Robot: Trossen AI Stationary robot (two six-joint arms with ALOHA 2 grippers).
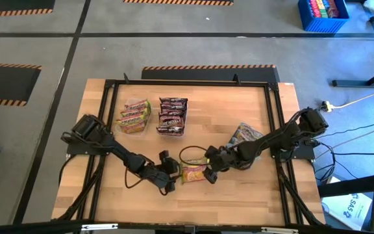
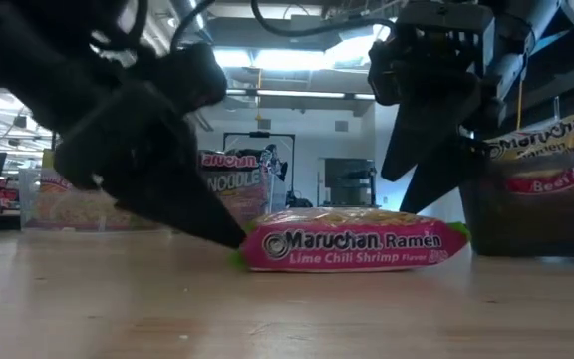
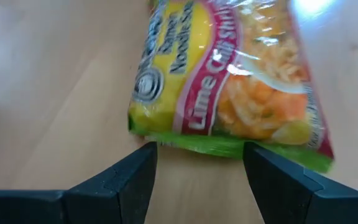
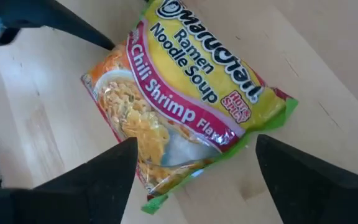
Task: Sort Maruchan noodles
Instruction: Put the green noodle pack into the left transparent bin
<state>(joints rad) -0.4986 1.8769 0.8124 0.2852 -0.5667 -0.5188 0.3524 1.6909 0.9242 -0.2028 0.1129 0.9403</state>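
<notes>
Lime chili shrimp packet [image 1: 194,173] sitting loose between both your grippers

Your right gripper [image 1: 211,171] is hovering just above one end of the packet with its jaws spread wide, grasping nothing, so it's lying flat on the tabletop [image 1: 239,195]. Your left gripper [image 1: 171,180] is coming in low from the other end, jaws also released and lined up with the packet's green edge, probably because that side is closer to the bins. The sorted packs are sitting up top: a yellow stack [image 1: 134,116] and a maroon stack [image 1: 172,115], side by side, so I'm guessing this one's heading to the yellow stack. One more stack [image 1: 244,134] is waiting under the right arm.
</notes>
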